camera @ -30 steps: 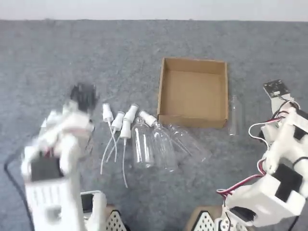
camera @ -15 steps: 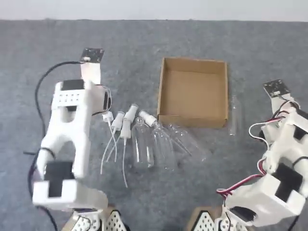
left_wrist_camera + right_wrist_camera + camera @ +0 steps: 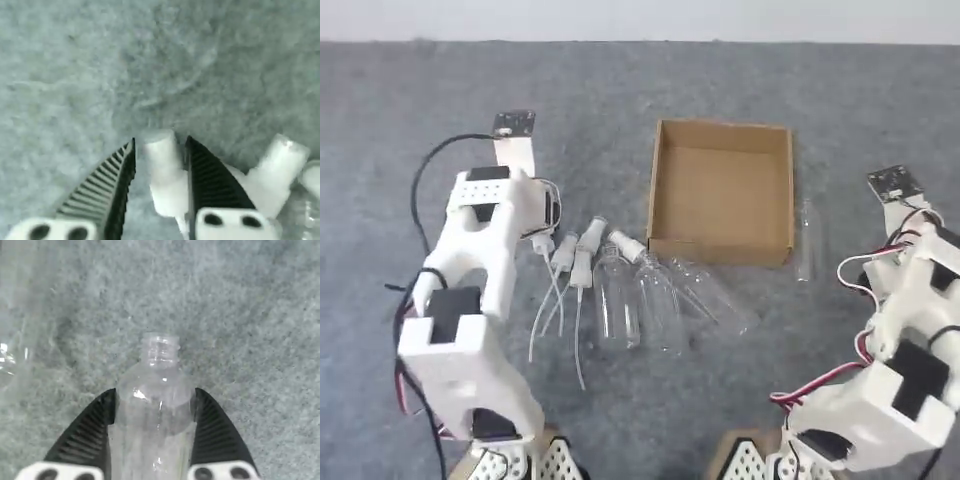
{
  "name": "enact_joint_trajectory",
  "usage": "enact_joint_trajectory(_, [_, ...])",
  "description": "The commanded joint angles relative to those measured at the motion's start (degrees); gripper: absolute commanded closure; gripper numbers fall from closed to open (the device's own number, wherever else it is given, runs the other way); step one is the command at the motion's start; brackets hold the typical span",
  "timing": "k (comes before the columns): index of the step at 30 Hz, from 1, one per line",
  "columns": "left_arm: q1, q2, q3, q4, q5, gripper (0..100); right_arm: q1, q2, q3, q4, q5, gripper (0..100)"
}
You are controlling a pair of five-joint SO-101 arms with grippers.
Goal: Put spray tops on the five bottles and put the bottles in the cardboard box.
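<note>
One spray top [image 3: 162,172] sits between left gripper's [image 3: 160,145] parted jaws, long axis along the fingers, unclamped — right gripper [image 3: 155,394] clamps an uncapped bottle [image 3: 160,372], neck pointing away, well apart across the table.

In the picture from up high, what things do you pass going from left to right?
Left arm → spray tops → cardboard box → lone bottle → right arm.

I'm not finding any readable print: the cardboard box [image 3: 720,190] and the bottles [image 3: 617,300] are showing only plain, unmarked surfaces.
</note>
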Motion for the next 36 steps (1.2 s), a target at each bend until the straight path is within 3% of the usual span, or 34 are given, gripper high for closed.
enact_joint_trajectory(1, [0.44, 0.09, -2.86, 1.14, 0.53, 88, 0.92, 2.33, 2.73, -1.27, 0.79, 98.9])
enact_joint_trajectory(9, [0.44, 0.0, -4.09, 2.73, -0.44, 96, 0.92, 2.33, 2.73, -1.27, 0.79, 98.9])
enact_joint_trajectory(17, [0.35, -3.43, -11.38, 14.07, -3.43, 99, 1.01, 2.24, 2.73, -1.27, 0.7, 98.8])
enact_joint_trajectory(28, [4.84, -43.08, 15.87, 14.24, -5.27, 99, 0.75, 2.24, 2.73, -1.27, 0.79, 98.8])
enact_joint_trajectory(36, [5.1, -60.13, 30.73, 10.64, -7.38, 99, 1.01, 1.8, 2.73, -1.54, 0.79, 98.8])
